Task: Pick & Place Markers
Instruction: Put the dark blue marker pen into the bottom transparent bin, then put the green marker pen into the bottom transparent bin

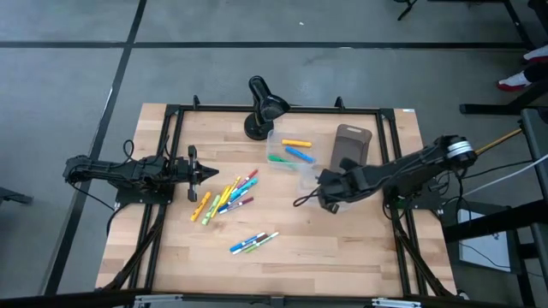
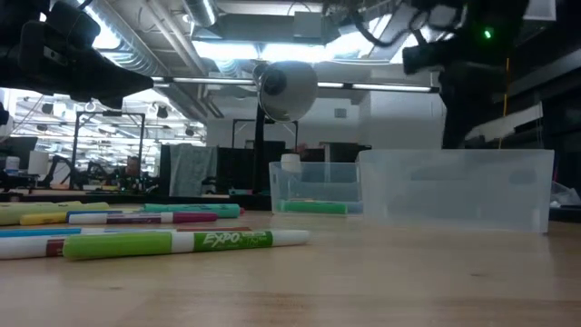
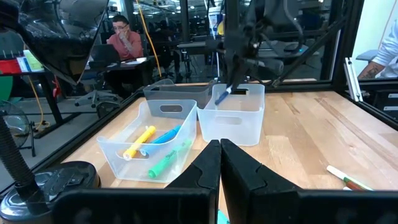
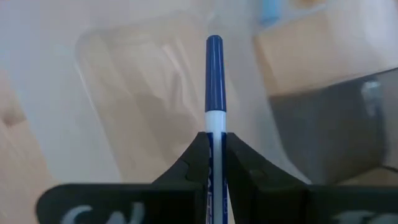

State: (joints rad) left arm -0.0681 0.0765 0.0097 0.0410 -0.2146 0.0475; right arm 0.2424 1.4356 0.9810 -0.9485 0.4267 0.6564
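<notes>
the right gripper [image 4: 214, 140] holds a thin blue marker with a white band [image 4: 213, 81], its jaws pinched on the marker's lower half. the marker's long line runs straight out ahead of the jaws, cap end first. right past that cap end is the empty clear plastic bin [image 1: 306, 177], so the marker hangs over the bin, not touching it as far as i can tell. i think the next move is just to let the marker drop in.

just beside that bin is another clear plastic bin [image 3: 149, 146] with a yellow marker [image 3: 139, 142], a blue one and a green one lying in it. a grey-brown tray [image 1: 352, 144] sits close behind the empty bin, so the marker must not fall too far that way. a black desk lamp [image 1: 262, 104] stands at the back edge of the tabletop [image 1: 342, 248].

the left gripper [image 3: 219, 163] waits at the left side with its jaws pressed together and nothing in them. it is the nearer one to the pile of loose coloured markers [image 1: 224, 198] and the few more markers [image 1: 253, 242] toward the front.
</notes>
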